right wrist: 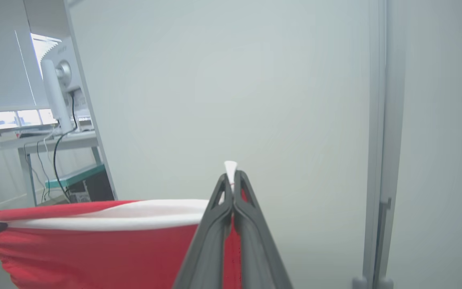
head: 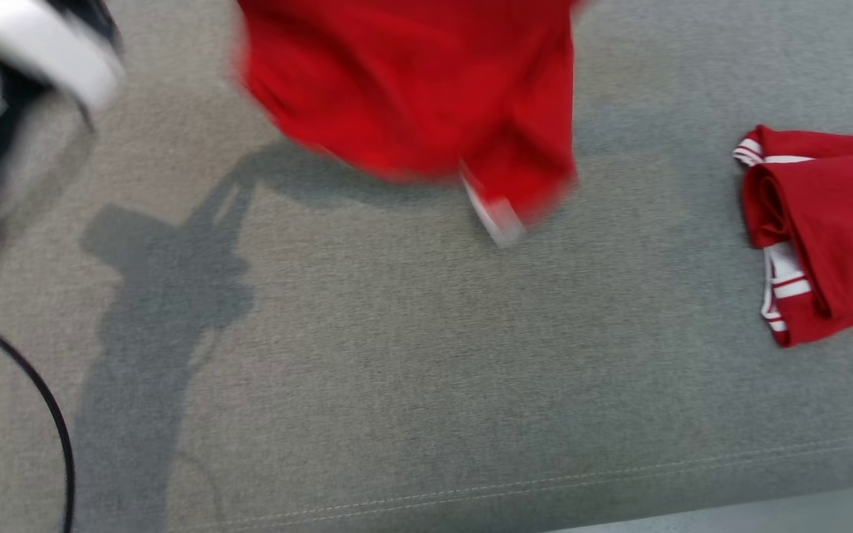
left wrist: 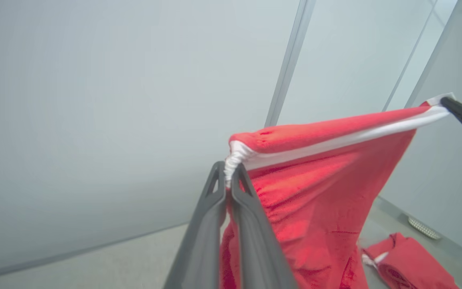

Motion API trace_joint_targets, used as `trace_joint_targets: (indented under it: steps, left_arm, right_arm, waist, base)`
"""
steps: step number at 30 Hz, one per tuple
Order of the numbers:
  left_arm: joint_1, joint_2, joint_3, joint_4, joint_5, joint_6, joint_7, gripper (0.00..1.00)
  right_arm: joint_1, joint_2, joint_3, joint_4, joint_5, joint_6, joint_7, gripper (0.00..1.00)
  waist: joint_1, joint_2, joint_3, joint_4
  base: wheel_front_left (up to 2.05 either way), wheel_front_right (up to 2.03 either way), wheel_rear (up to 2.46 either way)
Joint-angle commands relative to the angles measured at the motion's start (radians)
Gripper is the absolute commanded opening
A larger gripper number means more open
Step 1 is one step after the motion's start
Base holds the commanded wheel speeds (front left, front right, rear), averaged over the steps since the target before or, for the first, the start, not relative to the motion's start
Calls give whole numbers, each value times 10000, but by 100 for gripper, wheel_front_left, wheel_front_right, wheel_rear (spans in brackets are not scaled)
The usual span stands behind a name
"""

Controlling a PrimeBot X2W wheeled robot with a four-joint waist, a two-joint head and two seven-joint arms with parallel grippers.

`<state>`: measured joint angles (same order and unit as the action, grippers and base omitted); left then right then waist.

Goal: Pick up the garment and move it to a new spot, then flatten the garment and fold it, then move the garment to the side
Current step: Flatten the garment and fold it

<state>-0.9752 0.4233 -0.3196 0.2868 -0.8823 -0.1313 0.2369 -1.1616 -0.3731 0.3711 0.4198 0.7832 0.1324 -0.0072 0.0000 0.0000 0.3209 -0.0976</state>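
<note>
Between clamped tools (left wrist: 227,167) (right wrist: 231,175), the garment (head: 412,89) hangs, apparently aloft.

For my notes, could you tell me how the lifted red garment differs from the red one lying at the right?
The lifted garment hangs stretched between the left gripper and right gripper; the lying garment rests folded on the grey surface. The lifted garment looks blurred, the lying garment sharp. Both are red with white trim.

On my grey cloth-covered desk (head: 426,385) I see a second red garment (head: 834,222) lying folded at the right, and a thin black cable (head: 57,423) at the left.
</note>
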Motion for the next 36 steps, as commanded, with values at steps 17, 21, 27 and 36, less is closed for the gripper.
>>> trace_joint_targets:
  steps: [17, 21, 27, 36]
  left_arm:
    - [2419, -238, -1643, 1672, 228, 103, -3767, 0]
    - [3600, -632, -2013, 2246, 212, 69, -4390, 0]
    - [4576, -400, -2231, 1904, 437, 98, -4728, 0]
    - [6827, 203, -2082, -450, 397, 1479, -4638, 0]
  right_arm:
    - [4112, 808, 1152, 1276, 1370, -17, -2444, 0]
    - [5735, 995, 879, 574, 1936, -17, -2530, 0]
    - [7639, 1027, -291, -1226, 1791, -17, -2542, 0]
    - [9977, 1105, -1149, -2551, 1045, -17, -2216, 0]
  waist:
    - [0, 0, 678, 267]
    - [0, 0, 774, 373]
    - [0, 0, 541, 462]
    - [0, 0, 167, 621]
  base:
    - [0, 0, 0]
    - [0, 0, 0]
    - [0, 0, 0]
    - [0, 0, 0]
